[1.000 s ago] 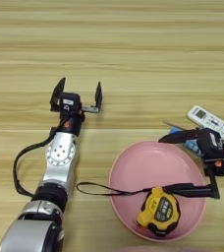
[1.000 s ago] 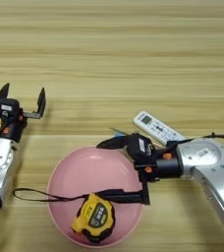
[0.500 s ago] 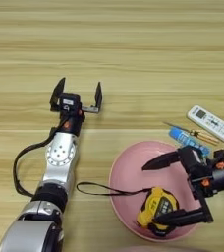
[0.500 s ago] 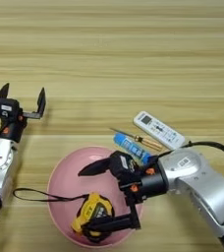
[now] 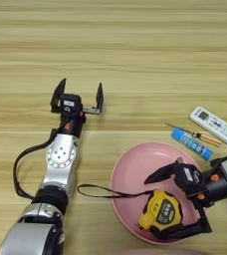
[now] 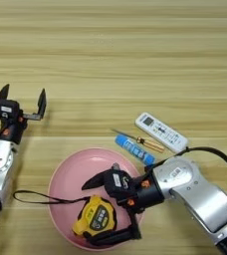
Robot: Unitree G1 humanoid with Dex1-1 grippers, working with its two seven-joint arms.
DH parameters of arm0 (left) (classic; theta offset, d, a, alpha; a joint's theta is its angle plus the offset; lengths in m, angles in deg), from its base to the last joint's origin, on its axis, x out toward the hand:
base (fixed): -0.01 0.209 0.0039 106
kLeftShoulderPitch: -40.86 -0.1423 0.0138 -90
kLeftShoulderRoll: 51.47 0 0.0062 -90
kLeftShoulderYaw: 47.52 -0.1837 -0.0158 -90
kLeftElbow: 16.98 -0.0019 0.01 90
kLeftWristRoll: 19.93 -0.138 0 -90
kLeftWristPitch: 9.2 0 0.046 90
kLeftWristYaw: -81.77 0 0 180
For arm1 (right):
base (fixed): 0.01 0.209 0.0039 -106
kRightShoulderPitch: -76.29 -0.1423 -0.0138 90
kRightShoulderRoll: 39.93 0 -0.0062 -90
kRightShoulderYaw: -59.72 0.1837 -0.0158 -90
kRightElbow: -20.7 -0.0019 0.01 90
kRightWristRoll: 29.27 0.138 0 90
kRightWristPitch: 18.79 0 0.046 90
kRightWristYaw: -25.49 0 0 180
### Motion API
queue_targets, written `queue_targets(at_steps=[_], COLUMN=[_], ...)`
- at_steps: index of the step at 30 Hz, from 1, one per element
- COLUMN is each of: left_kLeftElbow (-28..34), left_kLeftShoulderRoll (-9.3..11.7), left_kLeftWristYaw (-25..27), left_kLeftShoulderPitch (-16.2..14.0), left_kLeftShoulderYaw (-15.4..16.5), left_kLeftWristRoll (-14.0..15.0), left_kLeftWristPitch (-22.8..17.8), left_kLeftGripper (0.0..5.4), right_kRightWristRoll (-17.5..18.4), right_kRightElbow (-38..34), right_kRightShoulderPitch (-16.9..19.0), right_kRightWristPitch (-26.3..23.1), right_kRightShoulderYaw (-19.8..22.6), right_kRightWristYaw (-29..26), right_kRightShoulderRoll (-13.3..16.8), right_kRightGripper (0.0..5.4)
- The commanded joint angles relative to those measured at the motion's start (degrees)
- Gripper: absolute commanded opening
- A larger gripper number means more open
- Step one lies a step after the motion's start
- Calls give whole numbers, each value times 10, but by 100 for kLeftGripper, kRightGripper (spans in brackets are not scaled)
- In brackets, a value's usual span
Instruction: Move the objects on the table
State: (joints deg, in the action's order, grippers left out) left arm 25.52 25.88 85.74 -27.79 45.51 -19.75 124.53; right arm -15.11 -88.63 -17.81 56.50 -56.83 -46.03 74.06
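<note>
Light wood planks are filling the whole frame as the tabletop (image 5: 135, 45), with the action crowded into the lower right. A pink bowl (image 5: 130, 172) is sitting there, and the tape measure (image 5: 160, 213) is lying inside it toward its near side, its black cord (image 5: 105, 191) trailing out over the bowl's left rim onto the wood.

The right hand (image 5: 177, 201) is reaching in from the lower right with its fingers spread wide, one above the tape measure and one below it; they are straddling it rather than pinching it, so the hand looks released. Judging by that pose, it is either about to close on the tape measure or has just let it go; I cannot say which.

The left hand (image 5: 78, 97) is resting left of centre, fingers parted and holding nothing, apparently parked out of the way.

Above the bowl at the right, the tube (image 5: 191, 144), screwdriver (image 5: 197, 134) and remote (image 5: 217, 126) are lying close together, side by side on the wood.

Any print on the tape measure, tube or remote is too small to read.
</note>
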Motion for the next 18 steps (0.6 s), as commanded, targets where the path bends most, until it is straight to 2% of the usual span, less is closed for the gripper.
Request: queue_targets(at_steps=[1,7,18], left_kLeftElbow=[-3,-2,-1], left_kLeftShoulderRoll=[2,2,0], left_kLeftWristYaw=[-1,-1,-2], left_kLeftShoulderPitch=[2,1,1], left_kLeftShoulderYaw=[-1,-1,-2], left_kLeftWristRoll=[-6,-6,-7], left_kLeftWristPitch=[4,4,3], left_kLeftGripper=[540,540,540], right_kRightWristRoll=[-15,-36,-51], right_kRightElbow=[5,20,36], right_kRightShoulderPitch=[-1,0,-2], right_kRightWristPitch=[13,26,34], right_kRightShoulderYaw=[-2,-8,-14], right_kRightWristYaw=[2,4,-1], right_kRightShoulderRoll=[6,9,10], right_kRightGripper=[537,537,528])
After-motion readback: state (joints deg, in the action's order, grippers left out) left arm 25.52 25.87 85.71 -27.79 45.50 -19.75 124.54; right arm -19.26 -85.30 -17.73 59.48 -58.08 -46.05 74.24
